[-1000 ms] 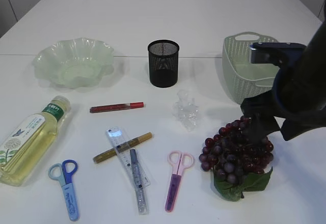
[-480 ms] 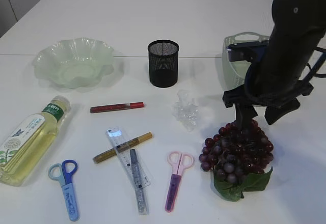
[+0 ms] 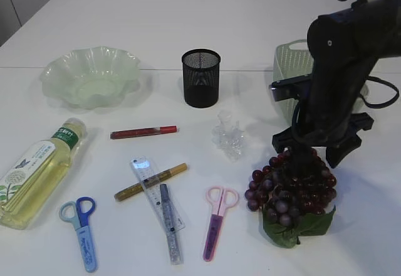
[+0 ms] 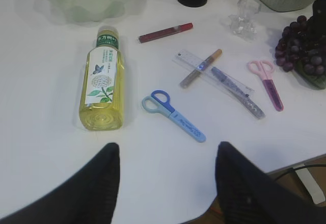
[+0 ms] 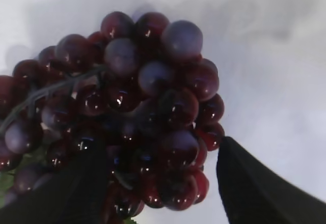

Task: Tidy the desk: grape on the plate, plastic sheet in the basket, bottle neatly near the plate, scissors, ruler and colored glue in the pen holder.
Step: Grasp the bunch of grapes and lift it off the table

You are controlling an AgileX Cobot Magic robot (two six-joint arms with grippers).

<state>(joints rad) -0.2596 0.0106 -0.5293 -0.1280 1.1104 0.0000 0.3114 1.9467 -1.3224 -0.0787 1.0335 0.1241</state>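
Grape [image 3: 291,187]: dark red, glossy bunch

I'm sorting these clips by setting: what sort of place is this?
Probably a lab or office test bench staged as a desk: a bare white table with stationery laid apart, such as a mesh pen holder and blue scissors, and a robot arm over the grape bunch.

Matte black throughout. Right arm [image 3: 338,69]: rounded, glossy-edged housing segments with a boxy camera module on the wrist and thin black cables looping at top and side. Right gripper [image 5: 163,183]: two dark, wedge-shaped fingers [image 5: 254,188] with a fine woven texture. Left gripper [image 4: 165,183]: two broad black fingers [image 4: 91,183], same fine-textured surface, rounded tips.
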